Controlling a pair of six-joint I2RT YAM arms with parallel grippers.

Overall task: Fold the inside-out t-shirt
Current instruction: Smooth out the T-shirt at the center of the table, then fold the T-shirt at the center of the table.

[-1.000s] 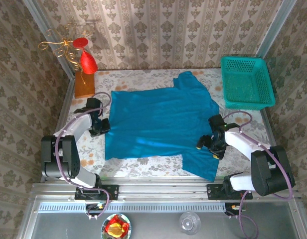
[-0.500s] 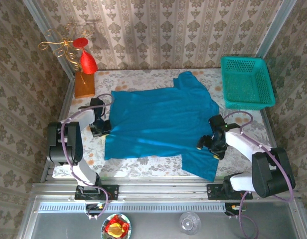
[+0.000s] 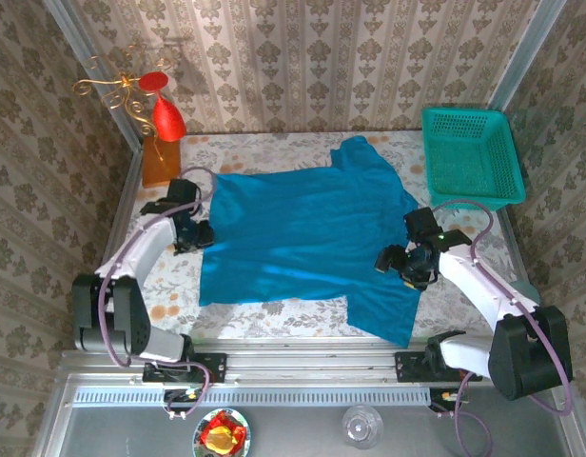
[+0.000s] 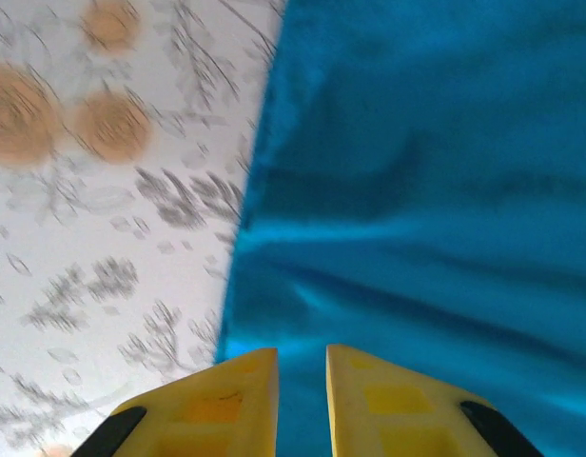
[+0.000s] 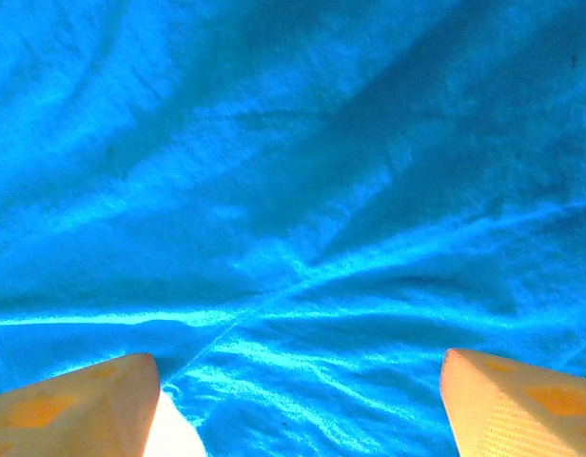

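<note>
Teal-blue cloth, the t-shirt (image 3: 307, 238), lies spread flat on the middle of the tabletop (image 3: 274, 152). Its long axis runs from 9 to 3 o'clock in the overhead view, with one sleeve poking out toward 12 and the other toward 5. The left end effector (image 3: 191, 233) sits at the shirt's 9 o'clock edge, so the cloth lies toward 3 o'clock from it. Its fingers stand a slim gap apart and appear to clamp nothing. The right end effector (image 3: 407, 267) hangs over the cloth itself, at about 4 o'clock from the shirt's middle, with its fingers spread wide. Each arm is nearest its own end, so a fold along that axis would likely need both.
</note>
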